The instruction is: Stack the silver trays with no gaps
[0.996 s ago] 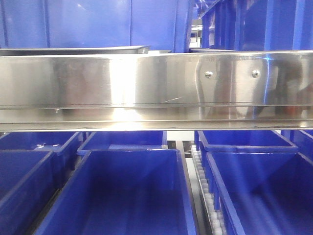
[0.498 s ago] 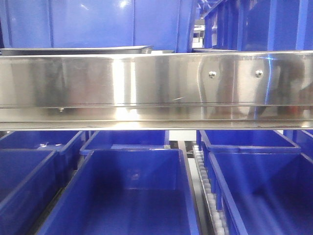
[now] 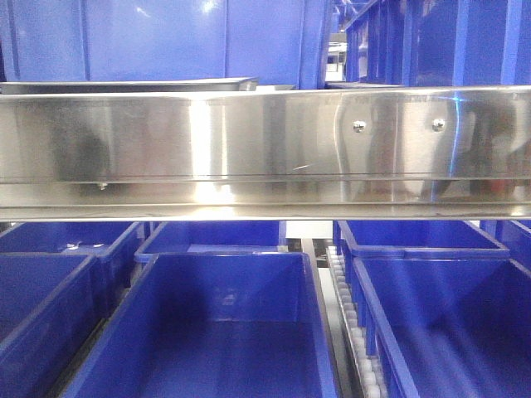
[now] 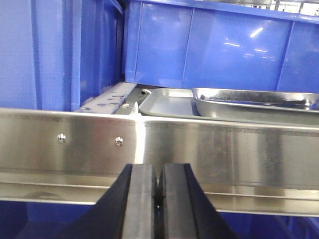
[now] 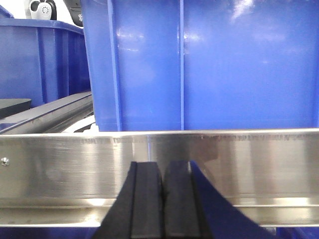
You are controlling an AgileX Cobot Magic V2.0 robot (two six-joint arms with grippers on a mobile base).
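Front view: one broad steel rack rail (image 3: 249,149) spanning the frame, two rivets (image 3: 358,126) at right; six blue bins (image 3: 224,323) below the rail, more behind it. Left wrist view: two silver trays (image 4: 167,103), flat one behind the rail, second (image 4: 254,102) overlapping its right side, tilted. Left gripper (image 4: 158,199) pressed closed, empty, before the rail. Right gripper (image 5: 163,199) likewise closed, empty.

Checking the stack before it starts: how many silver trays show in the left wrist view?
2: a flat tray behind the rail, and a second tray overlapping its right side. More may be hidden.
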